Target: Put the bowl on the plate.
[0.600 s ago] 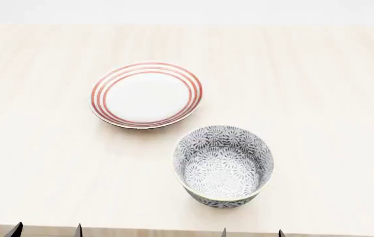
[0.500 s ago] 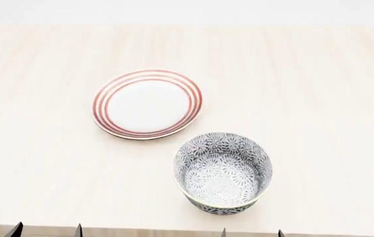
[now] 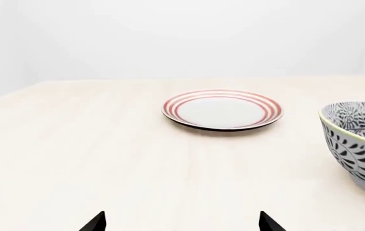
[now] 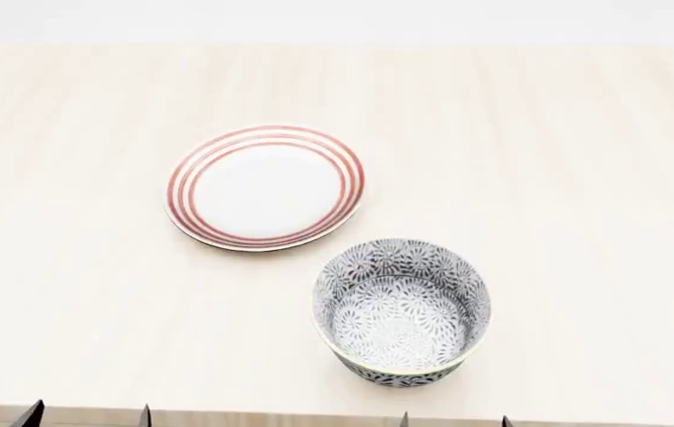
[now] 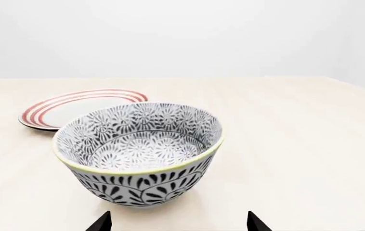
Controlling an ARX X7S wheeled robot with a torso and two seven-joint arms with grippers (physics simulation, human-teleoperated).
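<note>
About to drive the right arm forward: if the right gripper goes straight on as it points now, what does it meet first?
Most likely the bowl: it sits right ahead of the right gripper, set off to the left of centre between the open fingertips. The plate lies beyond it, off to one side. How high the gripper rides against the bowl's wall is unclear.

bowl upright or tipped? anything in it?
Upright and empty: the bowl stands on its base on the table, rim level, patterned inside fully visible, apart from the plate.

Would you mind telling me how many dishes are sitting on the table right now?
2: the red-ringed plate lies farther from the robot, toward its left; the floral bowl stands nearer, toward its right. Nothing seems hidden.
</note>
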